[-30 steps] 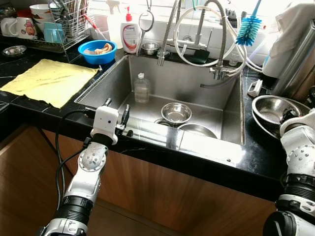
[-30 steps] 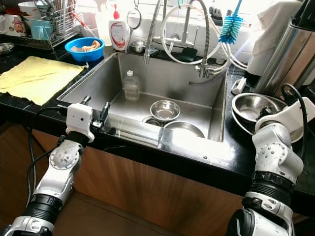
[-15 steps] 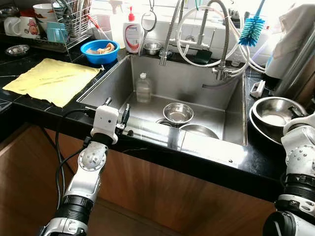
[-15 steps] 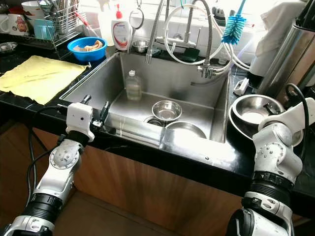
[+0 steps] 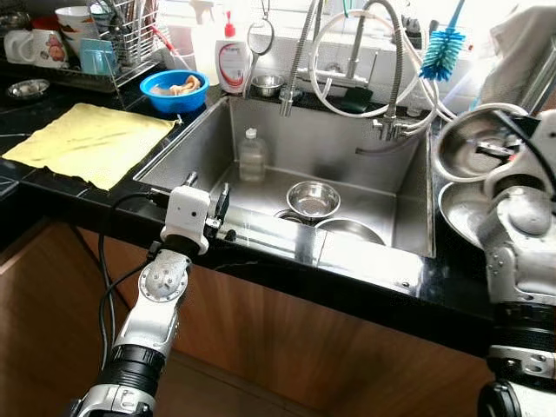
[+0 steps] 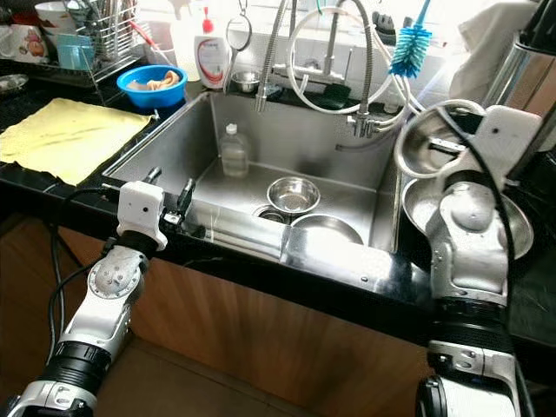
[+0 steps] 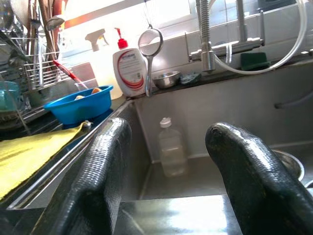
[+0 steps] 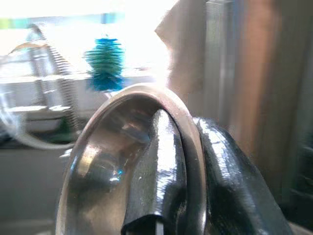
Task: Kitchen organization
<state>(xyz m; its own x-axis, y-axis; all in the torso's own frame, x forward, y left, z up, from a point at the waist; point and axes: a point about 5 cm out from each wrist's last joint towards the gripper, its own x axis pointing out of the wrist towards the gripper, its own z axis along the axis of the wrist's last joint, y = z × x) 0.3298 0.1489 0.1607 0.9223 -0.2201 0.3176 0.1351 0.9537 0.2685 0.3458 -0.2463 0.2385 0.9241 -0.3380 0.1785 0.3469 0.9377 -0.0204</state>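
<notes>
Now, in the left eye view, the right gripper (image 5: 483, 149) holds a steel bowl (image 5: 469, 145) lifted and tilted at the right edge of the frame, above a second, bigger bowl (image 5: 460, 210) that rests on the black surface (image 5: 452, 278) beside the sink (image 5: 408, 208). In the middle of the frame, the sink keeps a small bowl (image 5: 313, 199), a round steel dish (image 5: 349, 231) in front of it and a clear plastic bottle (image 5: 250, 155) near the back wall. At the upper left lie a yellow cloth (image 5: 87, 139), a blue bowl (image 5: 174, 91) and a dish rack (image 5: 122, 43). The left gripper (image 5: 207, 208) waits at the front rim of the sink, lower left of centre.

The right eye view gives the same scene; the lifted bowl is at the upper right, clear of the one under it.

In the left wrist view, the two black fingers (image 7: 98, 181) stand apart with nothing between them, pointing over the sink toward the bottle.

In the right wrist view, the fingers (image 8: 166, 161) are clamped on the rim of the lifted bowl, one inside and one outside.

I judge the work is at an early stage: one bowl is picked up but not yet put anywhere, and the things in the sink and the second bowl seem not handled yet.
</notes>
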